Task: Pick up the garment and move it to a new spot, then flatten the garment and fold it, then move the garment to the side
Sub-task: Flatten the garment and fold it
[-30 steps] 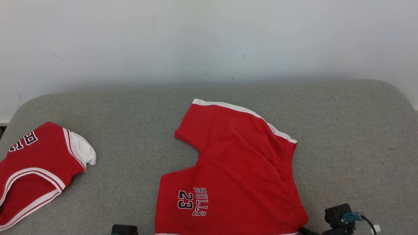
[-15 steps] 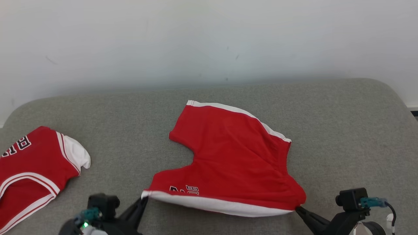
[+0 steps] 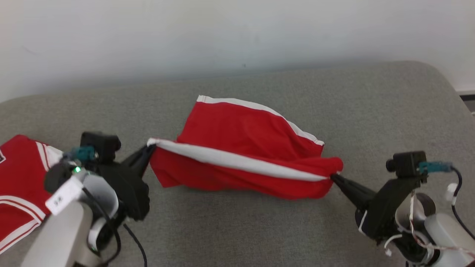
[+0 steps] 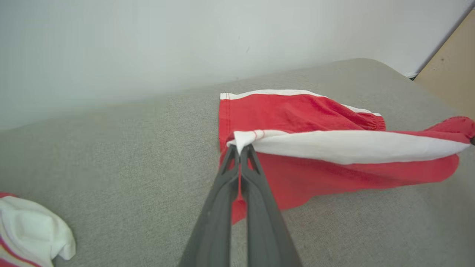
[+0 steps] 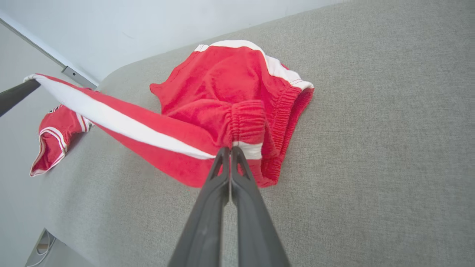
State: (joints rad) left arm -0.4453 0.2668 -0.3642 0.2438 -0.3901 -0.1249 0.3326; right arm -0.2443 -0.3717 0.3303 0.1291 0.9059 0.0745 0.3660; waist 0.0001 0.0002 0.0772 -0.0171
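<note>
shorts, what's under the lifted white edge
Under the white edge stretched between the left tool and right tool, red cloth of the shorts hangs down to the grey cushion. The cushion beneath the far half is covered.

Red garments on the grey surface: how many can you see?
2. The red shorts sit centrally, pinched by the left fingers and right fingers; a red jersey lies at the left edge, partly cut off. Others may be out of frame.
</note>
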